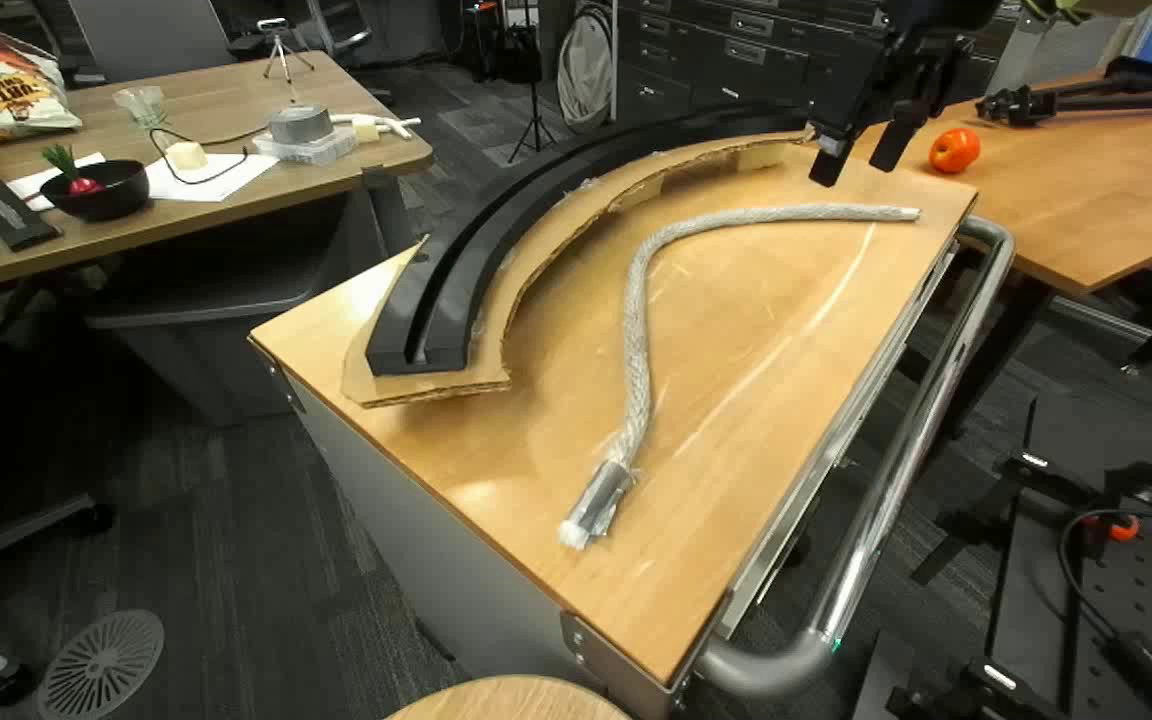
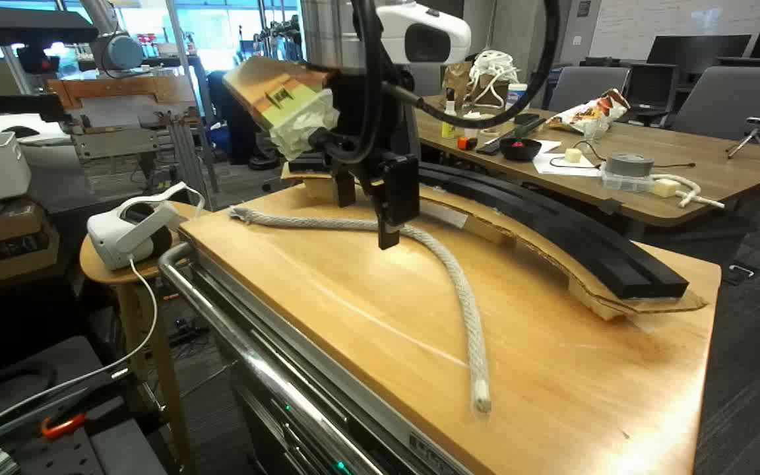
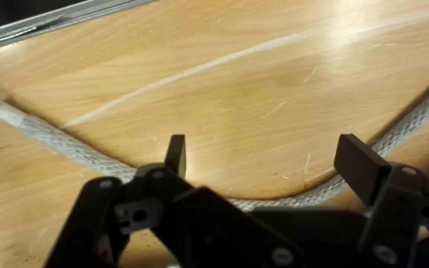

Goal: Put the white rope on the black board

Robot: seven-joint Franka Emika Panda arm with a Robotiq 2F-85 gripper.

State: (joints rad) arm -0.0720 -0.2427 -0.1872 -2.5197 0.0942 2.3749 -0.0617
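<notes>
The white rope [image 1: 636, 330] lies in a bend on the tan tabletop, its taped end toward the near corner in an exterior view. Behind it the black board [image 1: 464, 300], a grooved curved strip, arcs along the table's far side. Nothing lies in the part of the groove that shows. My gripper [image 1: 856, 165] hangs above the table; from the opposite side, the gripper [image 2: 367, 218] partly covers the rope [image 2: 462, 290]. In the wrist view the gripper [image 3: 263, 149] is open, fingers wide apart and nothing held. Below it the rope [image 3: 62, 141] runs across, partly hidden by the fingers.
Cardboard [image 1: 526, 300] sits under the board and juts out along its inner edge, raised on small blocks. A metal tube rail [image 1: 936, 400] runs along the cart's side. An orange-red fruit [image 1: 954, 150] rests on an adjoining table. A white headset [image 2: 130, 232] sits on a stool.
</notes>
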